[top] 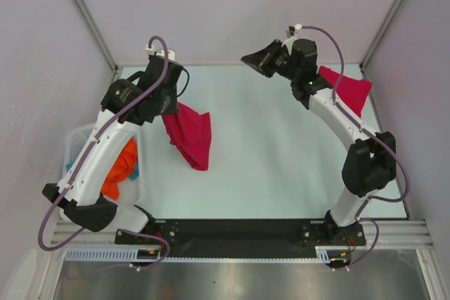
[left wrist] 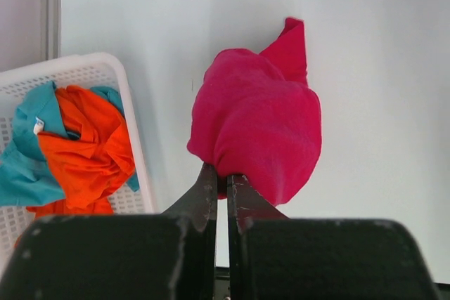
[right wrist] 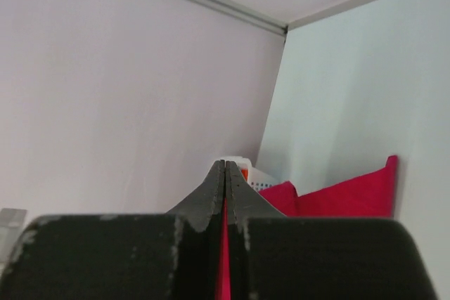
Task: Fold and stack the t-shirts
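One soft, bunched crimson t-shirt [left wrist: 260, 124] hangs pinched in left claw [left wrist: 219, 177] (right claw [right wrist: 225, 166] closed).

A white perforated basket [top: 76, 133] [left wrist: 84, 62] sits at the left edge of the pale counter [top: 281, 166], in the lower left of the overhead view. Inside it lies a crumpled orange garment [top: 118, 177] [left wrist: 88, 147] tangled with a teal garment [left wrist: 20, 173]. Plain grey walls [top: 225, 5] enclose the counter. A black plate [top: 239, 233] runs along the bottom edge, with brushed metal [top: 232, 280] below it.
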{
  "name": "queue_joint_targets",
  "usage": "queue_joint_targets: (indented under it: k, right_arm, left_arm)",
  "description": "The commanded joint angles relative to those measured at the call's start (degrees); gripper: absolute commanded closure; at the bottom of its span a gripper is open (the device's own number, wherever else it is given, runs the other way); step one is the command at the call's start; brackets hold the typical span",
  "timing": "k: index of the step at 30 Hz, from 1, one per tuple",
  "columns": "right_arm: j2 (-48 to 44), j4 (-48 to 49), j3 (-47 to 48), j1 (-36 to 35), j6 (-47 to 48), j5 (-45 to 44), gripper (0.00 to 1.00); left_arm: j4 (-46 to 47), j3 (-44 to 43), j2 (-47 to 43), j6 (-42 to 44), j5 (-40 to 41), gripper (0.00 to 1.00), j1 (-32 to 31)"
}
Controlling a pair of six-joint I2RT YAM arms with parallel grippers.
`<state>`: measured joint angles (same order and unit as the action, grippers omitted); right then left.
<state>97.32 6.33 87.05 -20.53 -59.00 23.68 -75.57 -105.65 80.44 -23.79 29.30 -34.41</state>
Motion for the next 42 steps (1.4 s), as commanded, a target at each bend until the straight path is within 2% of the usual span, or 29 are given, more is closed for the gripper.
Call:
queue_joint_targets:
  k: [1, 9, 16, 22, 23, 25, 27, 29, 33, 42]
  right_arm:
    - [4.8, -0.06, 2.51, -2.31, 1.67, 3.65, 1.0]
    - [12.8, -5.98, 5.76, -6.36, 9.16, 2.51, 0.99]
    - [15.79, -11.59, 8.22, -10.31, 14.0, 1.81, 0.94]
    - [17.73, -14.59, 10.33, -11.72, 16.29, 1.98, 0.82]
    - [17.99, -14.68, 10.69, -11.72, 16.46, 2.07, 0.76]
    - [18.69, -15.81, 11.82, -11.72, 16.9, 2.33, 0.71]
    - [20.27, -17.65, 14.72, -11.72, 17.34, 3.47, 0.58]
    - [21.24, -19.68, 17.0, -11.72, 18.22, 4.27, 0.5]
    - [20.72, -19.86, 16.75, -11.46, 18.57, 3.92, 0.45]
    - [18.88, -19.42, 16.49, -12.16, 17.78, 4.18, 0.45]
  left_arm:
    - [2.01, -6.85, 1.11, 2.43, -0.12, 1.0, 0.49]
    - [1.3, -16.68, 5.95, 4.37, -1.0, 1.0, 0.49]
    - [1.65, -19.94, 8.58, 4.28, -1.96, 1.0, 0.49]
    - [1.66, -24.52, 11.49, 4.37, -3.37, 1.0, 0.31]
    - [1.65, -25.22, 11.75, 4.28, -3.81, 1.0, 0.31]
    - [1.74, -25.84, 12.45, 3.93, -4.07, 1.0, -0.13]
    - [1.74, -26.45, 12.89, 3.84, -4.07, 1.0, -0.48]
    - [1.65, -26.37, 13.33, 3.84, -3.81, 1.0, -0.65]
    - [1.66, -26.45, 13.16, 3.93, -3.46, 1.0, -0.74]
    - [1.74, -26.1, 14.04, 4.02, -3.46, 1.0, -1.0]
